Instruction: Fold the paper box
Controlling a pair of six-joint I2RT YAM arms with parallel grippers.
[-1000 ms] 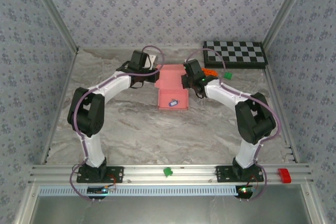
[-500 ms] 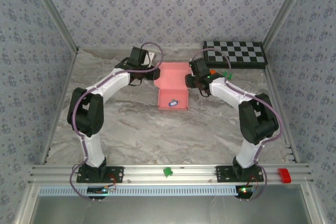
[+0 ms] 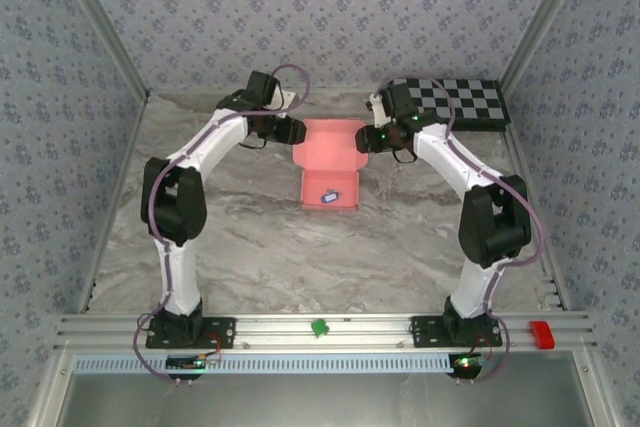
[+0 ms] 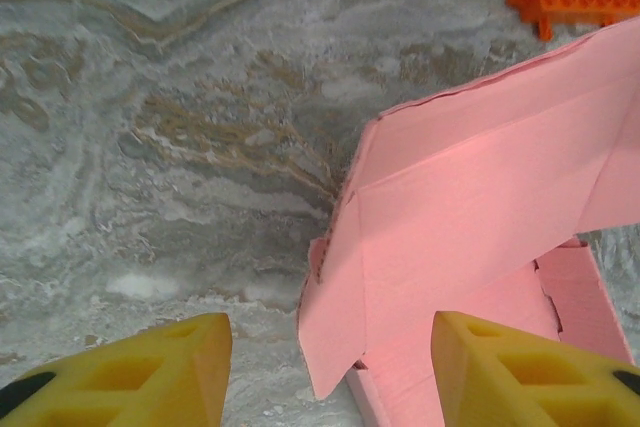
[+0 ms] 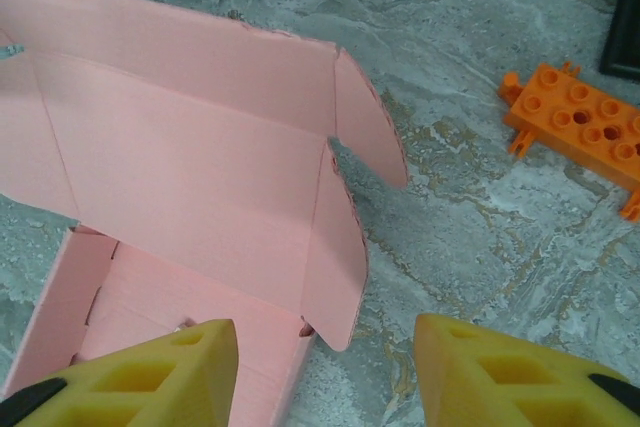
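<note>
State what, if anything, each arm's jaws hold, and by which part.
Nothing is held: left gripper and right gripper have jaws open, neither closed on the paper box.

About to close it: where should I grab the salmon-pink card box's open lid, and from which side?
Take the pink card lid by its right side flap, coming in from the right. That flap stands bent up off the marbled tabletop with a free thin edge, so open jaws could likely straddle it.
</note>
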